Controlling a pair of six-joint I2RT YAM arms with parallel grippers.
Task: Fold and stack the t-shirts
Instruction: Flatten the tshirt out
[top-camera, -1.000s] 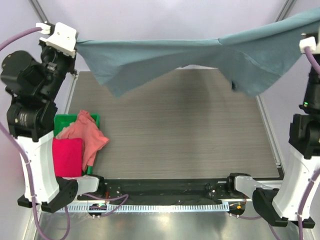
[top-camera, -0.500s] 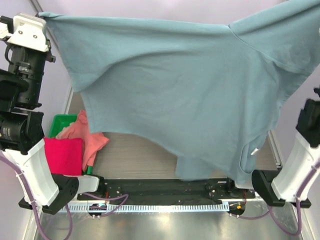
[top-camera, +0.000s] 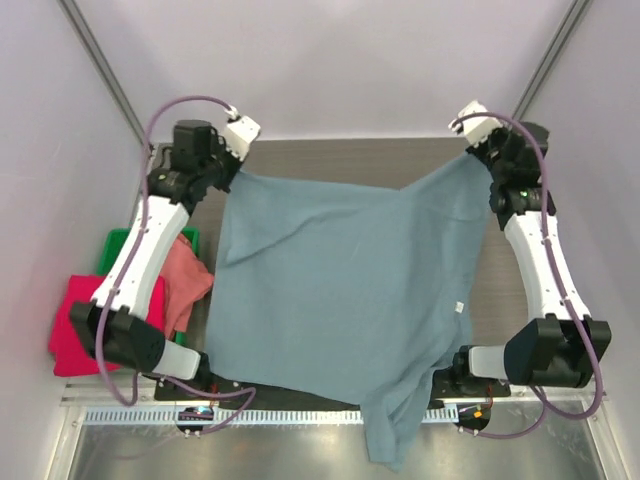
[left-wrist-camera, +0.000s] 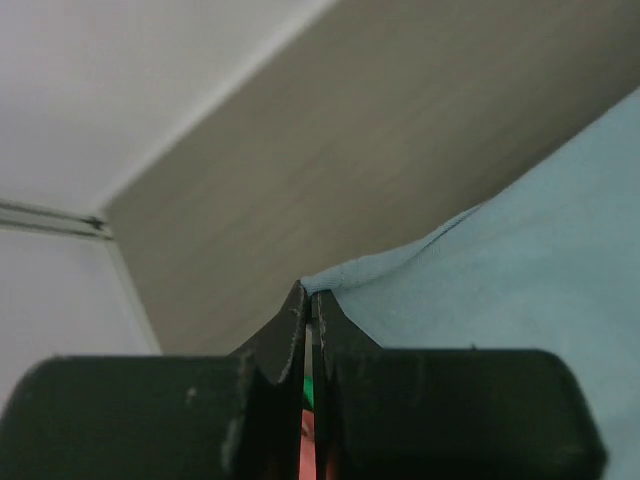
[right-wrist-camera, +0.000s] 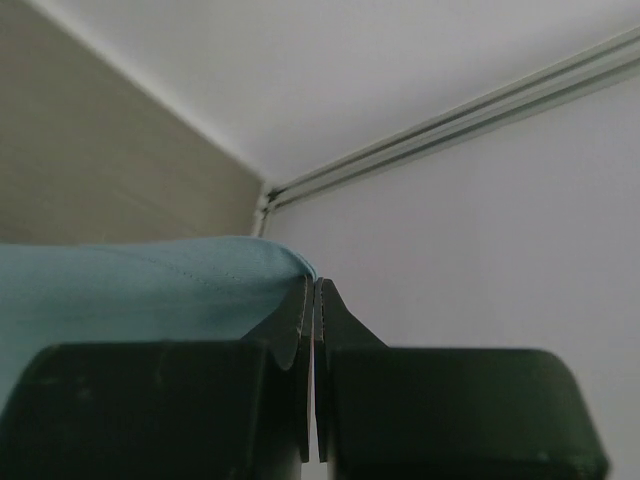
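Note:
The slate-blue t-shirt (top-camera: 340, 290) is held spread out above the table (top-camera: 345, 160), and its near end hangs over the front edge. My left gripper (top-camera: 232, 172) is shut on its far left corner, and my right gripper (top-camera: 478, 152) is shut on its far right corner. In the left wrist view the gripper (left-wrist-camera: 308, 292) pinches the blue cloth (left-wrist-camera: 520, 250) at its tips. The right wrist view shows the gripper (right-wrist-camera: 314, 283) pinching a blue edge (right-wrist-camera: 130, 285). A salmon-pink t-shirt (top-camera: 185, 285) lies crumpled at the left. A crimson-pink t-shirt (top-camera: 72, 320) lies folded beside it.
A green bin (top-camera: 122, 245) sits at the table's left edge, with the salmon-pink shirt spilling over it. Pale walls and metal frame posts (top-camera: 100, 60) close in the back and sides. A bare strip of table (top-camera: 512, 300) shows on the right.
Both arms came down from high above the table. The blue shirt went from hanging in the air to being lowered over the table.

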